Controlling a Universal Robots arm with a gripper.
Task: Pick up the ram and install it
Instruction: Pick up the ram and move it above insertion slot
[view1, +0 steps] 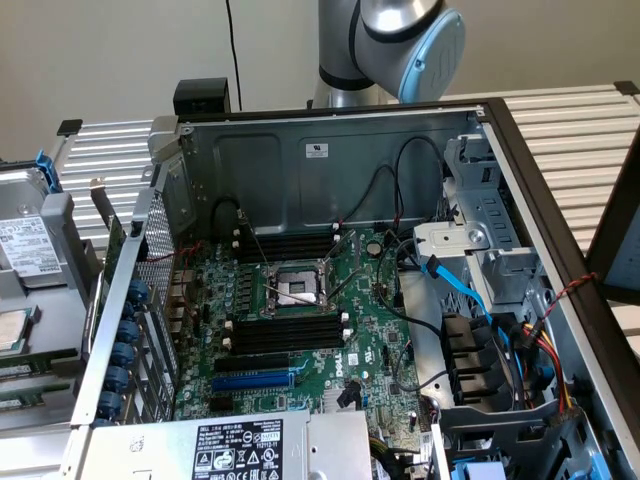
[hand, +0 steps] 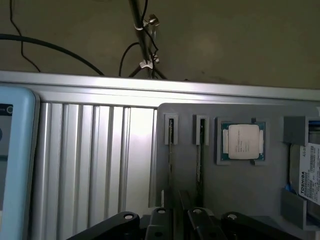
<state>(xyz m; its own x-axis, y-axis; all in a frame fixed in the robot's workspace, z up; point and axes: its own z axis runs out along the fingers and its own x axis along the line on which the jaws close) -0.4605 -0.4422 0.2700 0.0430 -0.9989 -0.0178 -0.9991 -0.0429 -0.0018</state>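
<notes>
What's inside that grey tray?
Thin ram sticks on edge in two slots, a CPU lying flat, and a Toshiba drive. The end effector hides the slots' other ends.

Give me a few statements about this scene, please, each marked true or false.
1. The ram stands on edge in a slot of the gray tray. True.
2. The processor lies beside it on that tray. True.
3. The gripper hangs inside the computer case. False: it is over the tray, near the ram.
4. The black memory slots hold sticks. False: they look empty.
5. The case is closed. False: its side is open.
</notes>
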